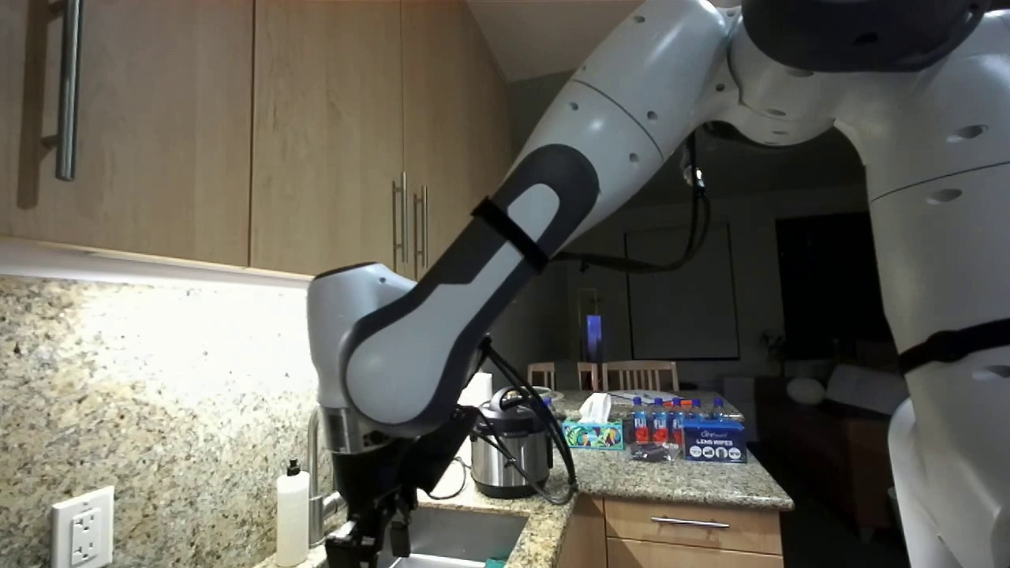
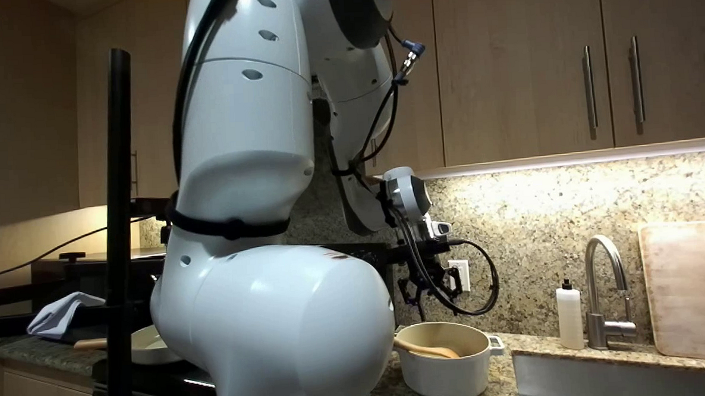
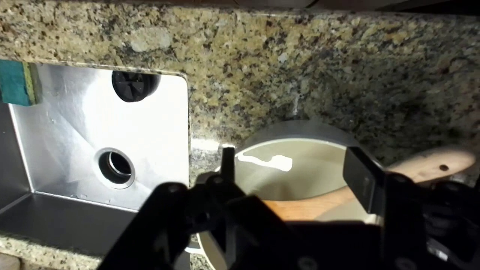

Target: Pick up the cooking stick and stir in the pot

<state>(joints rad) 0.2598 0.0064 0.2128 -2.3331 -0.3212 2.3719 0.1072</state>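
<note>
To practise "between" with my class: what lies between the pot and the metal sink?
A strip of speckled granite countertop, with the side handle of the pot jutting over it toward the metal sink; an exterior view shows this.

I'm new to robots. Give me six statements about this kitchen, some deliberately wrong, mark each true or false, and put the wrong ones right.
1. The wooden cooking stick rests in the pot, one end sticking out. True.
2. A teal sponge sits in the sink. True.
3. The wooden cooking stick is being gripped right now. False: the gripper is open, above the pot.
4. The pot stands inside the sink. False: it stands on the counter, beside the sink.
5. A pump bottle stands next to the faucet. True.
6. The faucet is bright red. False: it is silvery metal.
</note>
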